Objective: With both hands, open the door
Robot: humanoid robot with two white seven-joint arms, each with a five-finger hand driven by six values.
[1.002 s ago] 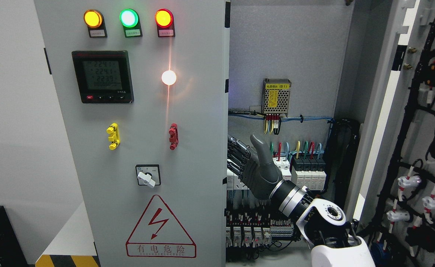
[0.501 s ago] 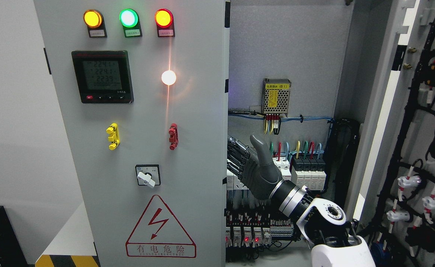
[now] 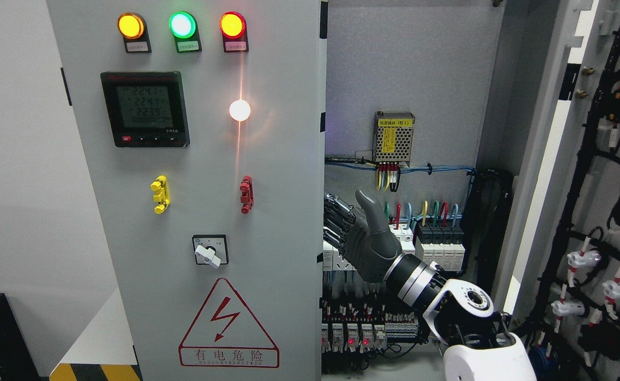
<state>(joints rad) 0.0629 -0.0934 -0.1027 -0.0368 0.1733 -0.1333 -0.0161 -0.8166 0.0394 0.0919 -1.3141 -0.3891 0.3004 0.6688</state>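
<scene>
Here, my right hand (image 3: 365, 241) reaches into the open cabinet, fingers (image 3: 336, 219) hooked around the free right edge of the grey left door (image 3: 267, 211), thumb raised apart, the door at picture left.

A grey cabinet (image 3: 410, 69) carries everything. Its left door (image 3: 278, 211) bears three lamps (image 3: 182, 25), a meter (image 3: 145, 109), a switch (image 3: 209, 250) and a warning sign (image 3: 229, 325). On its back wall sit a metal box (image 3: 393, 137) and breakers (image 3: 439, 241).

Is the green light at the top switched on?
On. The green light glows brightly, between the lit amber light and red light.
</scene>
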